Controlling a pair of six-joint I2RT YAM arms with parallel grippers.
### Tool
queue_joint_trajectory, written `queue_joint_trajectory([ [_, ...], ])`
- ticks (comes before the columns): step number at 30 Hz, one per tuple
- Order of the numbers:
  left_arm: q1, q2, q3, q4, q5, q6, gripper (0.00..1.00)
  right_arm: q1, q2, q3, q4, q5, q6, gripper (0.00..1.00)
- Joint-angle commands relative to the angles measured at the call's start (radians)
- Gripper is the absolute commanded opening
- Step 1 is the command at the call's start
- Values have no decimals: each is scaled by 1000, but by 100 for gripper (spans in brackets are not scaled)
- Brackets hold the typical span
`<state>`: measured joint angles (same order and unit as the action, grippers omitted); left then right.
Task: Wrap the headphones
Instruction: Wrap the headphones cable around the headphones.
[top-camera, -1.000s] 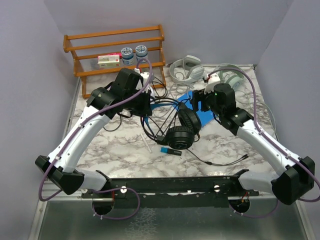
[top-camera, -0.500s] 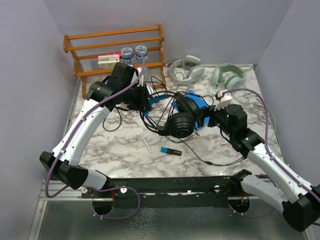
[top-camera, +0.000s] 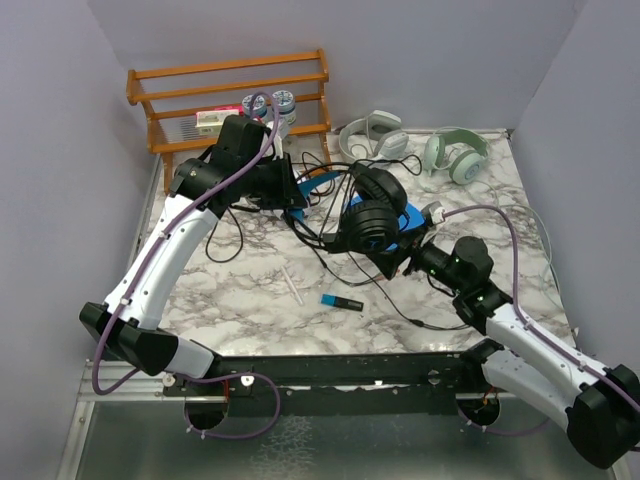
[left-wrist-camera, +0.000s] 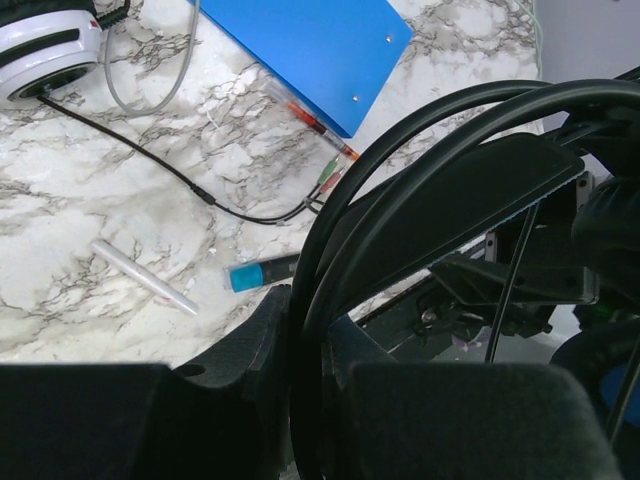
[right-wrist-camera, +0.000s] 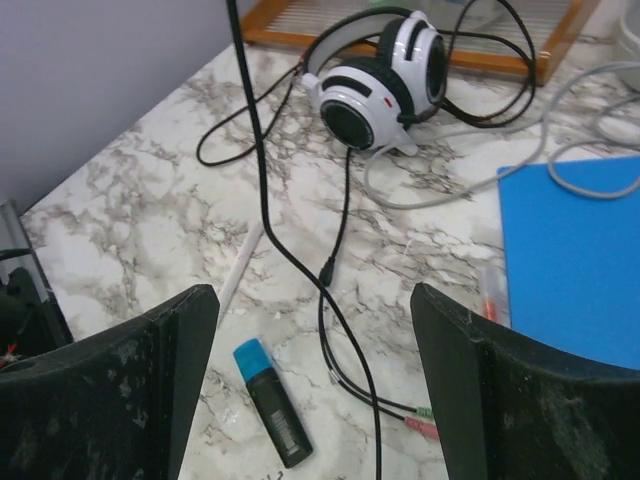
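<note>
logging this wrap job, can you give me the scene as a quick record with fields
left gripper: shut on black headphones headband, held above table
right gripper: open, beside them, holding nothing
black cable: hangs down past right gripper, unwrapped
other headphones: white-and-black pair by wooden rack; grey-white pair, pale green pair at back
loose items: blue board, blue-capped stick, white pen

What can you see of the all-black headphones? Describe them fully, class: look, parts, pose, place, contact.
The black headphones look matte and plastic, with two round padded ear cups and a headband of thin twin arches over a wider strap. They hang tilted above the blue folder, held only by the left gripper, shut on the headband. A thin black cable drops from them towards the marble table.
</note>
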<state>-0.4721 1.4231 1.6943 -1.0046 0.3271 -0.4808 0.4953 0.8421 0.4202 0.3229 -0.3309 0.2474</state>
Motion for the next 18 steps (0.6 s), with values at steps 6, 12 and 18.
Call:
queue_joint_trajectory([
  [6, 6, -40, 51, 95, 86, -103, 0, -3, 192, -16, 532, -194, 44, 76],
  [12, 5, -40, 56, 100, 97, -119, 0, -3, 308, 55, 632, -207, 32, 73],
  [18, 6, -30, 86, 101, 95, -129, 0, -3, 448, 102, 778, -236, 112, 66],
])
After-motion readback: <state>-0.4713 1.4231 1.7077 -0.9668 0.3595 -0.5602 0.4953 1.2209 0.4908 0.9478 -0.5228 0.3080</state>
